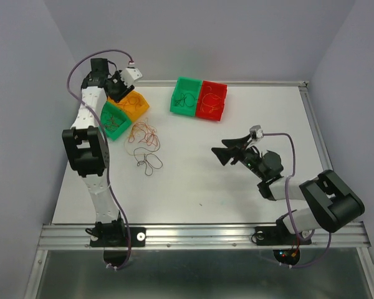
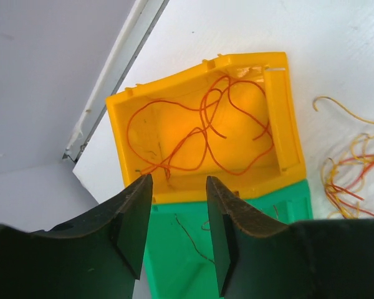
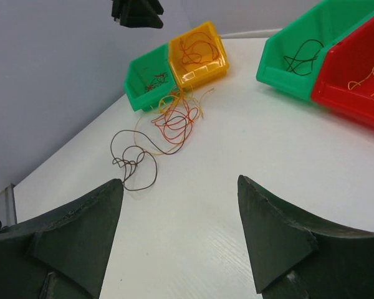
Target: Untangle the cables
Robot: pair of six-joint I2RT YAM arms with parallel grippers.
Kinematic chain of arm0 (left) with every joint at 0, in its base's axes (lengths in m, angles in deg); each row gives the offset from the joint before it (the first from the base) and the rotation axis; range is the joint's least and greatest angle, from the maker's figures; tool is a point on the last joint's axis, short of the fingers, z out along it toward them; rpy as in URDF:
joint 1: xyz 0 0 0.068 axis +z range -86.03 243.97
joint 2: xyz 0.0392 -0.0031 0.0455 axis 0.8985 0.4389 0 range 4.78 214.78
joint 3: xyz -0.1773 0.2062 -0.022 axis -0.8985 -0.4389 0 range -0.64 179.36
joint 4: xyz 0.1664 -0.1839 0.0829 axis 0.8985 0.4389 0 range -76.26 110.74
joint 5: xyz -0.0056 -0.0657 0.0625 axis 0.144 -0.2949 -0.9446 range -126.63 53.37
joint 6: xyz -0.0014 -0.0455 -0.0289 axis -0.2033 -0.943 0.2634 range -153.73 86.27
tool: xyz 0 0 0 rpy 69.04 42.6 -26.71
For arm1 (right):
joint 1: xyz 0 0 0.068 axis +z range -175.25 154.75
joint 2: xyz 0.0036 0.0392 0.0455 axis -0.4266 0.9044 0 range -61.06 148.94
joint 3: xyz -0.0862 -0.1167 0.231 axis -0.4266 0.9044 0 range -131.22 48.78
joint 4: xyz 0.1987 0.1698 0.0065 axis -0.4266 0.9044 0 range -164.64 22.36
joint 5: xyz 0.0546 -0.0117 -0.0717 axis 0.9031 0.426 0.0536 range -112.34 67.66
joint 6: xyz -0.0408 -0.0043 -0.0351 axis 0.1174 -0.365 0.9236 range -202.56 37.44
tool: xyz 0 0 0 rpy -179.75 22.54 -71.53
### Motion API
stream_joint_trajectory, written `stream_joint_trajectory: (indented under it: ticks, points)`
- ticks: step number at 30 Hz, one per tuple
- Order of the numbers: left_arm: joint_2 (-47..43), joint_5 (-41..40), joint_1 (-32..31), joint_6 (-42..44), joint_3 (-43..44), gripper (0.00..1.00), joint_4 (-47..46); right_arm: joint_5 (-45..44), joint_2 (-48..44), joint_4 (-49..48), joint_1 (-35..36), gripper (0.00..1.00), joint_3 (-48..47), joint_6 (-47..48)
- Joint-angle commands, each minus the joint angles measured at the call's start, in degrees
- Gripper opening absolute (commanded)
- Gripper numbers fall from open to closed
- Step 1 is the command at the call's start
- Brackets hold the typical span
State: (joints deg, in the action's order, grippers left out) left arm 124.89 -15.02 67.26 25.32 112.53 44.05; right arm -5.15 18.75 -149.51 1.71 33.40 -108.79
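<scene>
Looks like a robotics lab test cell tbh: white table (image 1: pixel 206 187) boxed in by plain walls (image 1: pixel 237 37), robot arms (image 1: pixel 90 156) bolted to an aluminium rail (image 1: pixel 199 235), plastic sorting bins (image 1: pixel 210 114)

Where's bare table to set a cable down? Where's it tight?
Free: the table middle, between the loose cables and the right gripper; also right of the red bin, out to the table edge. Tight: far left, where the orange bin, the green bin beside it and the loose cables bunch, left gripper above the orange bin.
</scene>
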Motion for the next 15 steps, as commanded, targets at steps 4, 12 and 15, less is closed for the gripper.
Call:
stream_joint_trajectory:
  ticks: [4, 12, 15]
  points:
    - [-15.2, 8.1, -1.4, 3.0, -15.0, 0.51, -0.6, 5.3, 4.7, -5.8, -0.2, 0.79, -10.3, -2.1]
    - [-29.4, 17.0, -2.0, -6.9, -34.3, 0.57, -8.0, 9.1, 15.4, 19.3, 6.9, 0.79, -29.6, 5.7]
    - [-34.3, 15.8, -1.9, -14.8, -41.2, 0.59, -13.2, 5.6, 20.0, 30.6, 11.4, 0.81, -37.8, 10.6]
